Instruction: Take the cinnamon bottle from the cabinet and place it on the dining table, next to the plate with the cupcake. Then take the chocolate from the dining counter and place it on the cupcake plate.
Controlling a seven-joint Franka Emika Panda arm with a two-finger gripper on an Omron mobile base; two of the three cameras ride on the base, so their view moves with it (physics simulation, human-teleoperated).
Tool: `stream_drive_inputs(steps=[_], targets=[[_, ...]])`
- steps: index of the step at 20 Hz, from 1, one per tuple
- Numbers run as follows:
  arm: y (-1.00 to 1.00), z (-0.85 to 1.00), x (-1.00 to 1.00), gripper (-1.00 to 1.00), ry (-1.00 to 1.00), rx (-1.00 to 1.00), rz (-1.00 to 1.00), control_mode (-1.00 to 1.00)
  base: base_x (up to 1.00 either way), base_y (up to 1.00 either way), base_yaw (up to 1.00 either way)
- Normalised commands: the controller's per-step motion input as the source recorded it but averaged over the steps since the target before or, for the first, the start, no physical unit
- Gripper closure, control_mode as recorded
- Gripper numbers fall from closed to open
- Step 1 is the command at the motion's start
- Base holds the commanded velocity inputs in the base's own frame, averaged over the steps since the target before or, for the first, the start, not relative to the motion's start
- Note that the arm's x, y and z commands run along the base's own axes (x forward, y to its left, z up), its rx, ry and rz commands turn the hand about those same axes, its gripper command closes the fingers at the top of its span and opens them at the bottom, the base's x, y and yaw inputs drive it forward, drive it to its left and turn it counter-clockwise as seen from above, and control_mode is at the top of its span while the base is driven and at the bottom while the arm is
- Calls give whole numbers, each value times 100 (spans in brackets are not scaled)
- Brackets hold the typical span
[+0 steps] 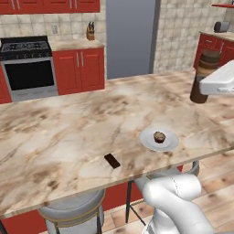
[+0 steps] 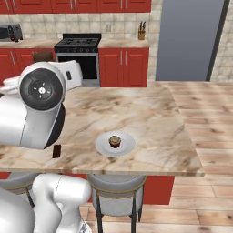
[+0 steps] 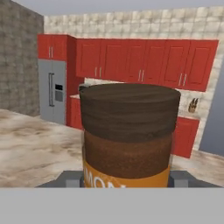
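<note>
The first step is in hand: the gripper (image 3: pixel 126 181) is closed around the cinnamon bottle (image 3: pixel 127 135), which fills the hand view upright and shows in the left base view held high in the air, close to the robot. The plate (image 1: pixel 148 141) with the cupcake (image 1: pixel 159 136) sits near the table's front edge, the chocolate (image 1: pixel 112 160) well apart to its left. Next, I judge, the arm must bring the bottle over, lower it upright onto bare marble just beside the plate, then release.

The cinnamon bottle (image 3: pixel 129 135) is dark brown with an orange label; the dining table (image 1: pixel 68 132) is beige-veined marble.
</note>
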Motion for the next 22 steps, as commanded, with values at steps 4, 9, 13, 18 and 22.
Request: stream_drive_inputs(steps=[4,9,13,18,22], targets=[[27,-61,40,100,13,0,2,-100,0,0,0],[83,-97,96,100,21,0,-12,-100,0,0,0],[64,-73,97,100,17,0,-37,-100,0,0,0],[41,-66,68,100,8,-3,-51,-100,0,0,0],[14,-57,48,100,5,-3,-55,-100,0,0,0]])
